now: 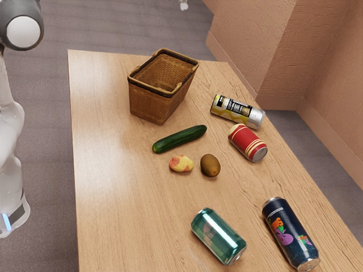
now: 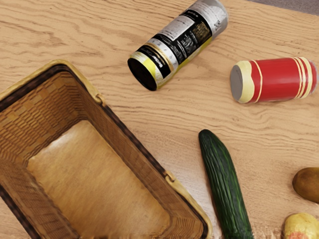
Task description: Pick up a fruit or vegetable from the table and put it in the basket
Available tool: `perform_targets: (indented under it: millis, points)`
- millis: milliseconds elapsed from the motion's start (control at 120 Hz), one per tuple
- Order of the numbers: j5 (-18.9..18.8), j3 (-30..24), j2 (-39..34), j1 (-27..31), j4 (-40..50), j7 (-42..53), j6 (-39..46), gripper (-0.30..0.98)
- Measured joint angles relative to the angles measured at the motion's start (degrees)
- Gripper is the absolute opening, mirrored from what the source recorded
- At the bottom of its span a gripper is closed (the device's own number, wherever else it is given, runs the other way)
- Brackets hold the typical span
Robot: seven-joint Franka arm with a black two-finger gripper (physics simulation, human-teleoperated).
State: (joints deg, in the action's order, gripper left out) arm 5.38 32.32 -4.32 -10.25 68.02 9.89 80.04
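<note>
The light-brown wooden bench [image 1: 113,198] bears an upright brown wicker basket [image 1: 152,102], long green cucumber [image 1: 180,139], lumpy yellow-red produce [image 1: 181,164], oval brown kiwi [image 1: 210,165], and, sideways, cylindrical metal yellow-black-silver can [image 1: 237,111], red-cream can [image 1: 247,143], green can [image 1: 218,236], navy can [image 1: 290,233].

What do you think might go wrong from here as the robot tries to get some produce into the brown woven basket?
The oval brown kiwi sits close to the lumpy yellow-and-red produce, so reaching for either could nudge the other. The long green cucumber might catch on the rim of the brown woven basket. The silver, black and yellow metal can lies near the edge of the wooden table; a bump might roll it off.
</note>
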Motion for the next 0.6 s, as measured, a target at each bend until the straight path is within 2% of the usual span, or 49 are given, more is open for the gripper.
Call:
perform_targets:
  millis: [75, 183, 267, 342, 517, 600]
  points:
    - [2.4, -0.2, 2.6, -1.3, -0.1, 0.7, -1.3, 0.67]
    - [3.0, -0.8, 3.8, -3.4, -0.2, 1.5, -1.9, 0.67]
    - [2.4, -1.7, 4.0, -4.8, 0.5, 2.1, -2.2, 0.67]
    - [1.0, -4.9, 4.2, -3.8, 0.9, 2.6, -2.3, 0.67]
    - [-1.5, -6.6, 12.1, -4.6, 2.4, 3.2, -1.8, 0.67]
    - [-1.9, -9.0, 11.2, -5.8, 8.3, 3.4, 1.0, 0.67]
